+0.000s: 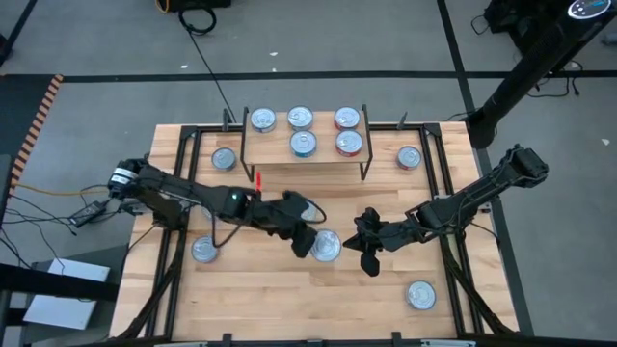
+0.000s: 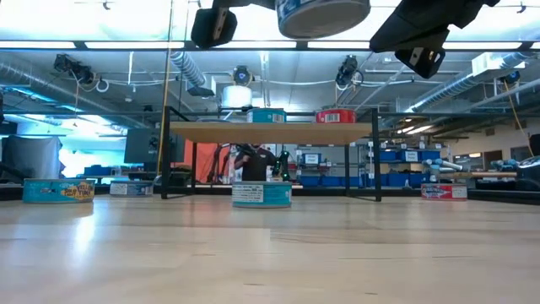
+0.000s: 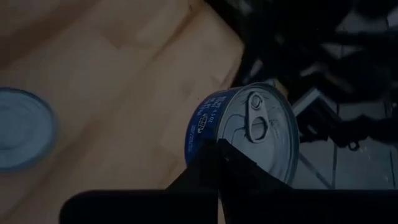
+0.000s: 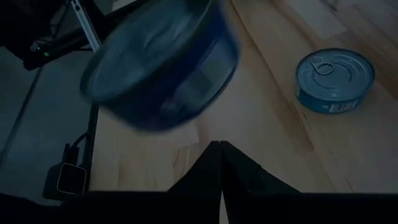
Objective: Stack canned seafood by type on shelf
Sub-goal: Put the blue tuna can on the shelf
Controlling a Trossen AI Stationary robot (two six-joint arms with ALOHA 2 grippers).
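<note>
Left tool (image 1: 307, 243) clamped on raised blue can (image 1: 326, 247); right tool (image 1: 367, 253) shut, empty, at its 3 o'clock. Risk: edge grip slips, can drops onto table (image 1: 280, 299); tools collide.

The shelf (image 1: 303, 154) stands at the table's (image 1: 280, 299) far edge. 5 cans rest on its top board: 3 along the back, 2 (image 1: 326, 144) in front. 1 can (image 1: 224, 159) sits left of the shelf, 1 (image 1: 409, 156) right, another (image 2: 261, 193) in front of it.
</note>
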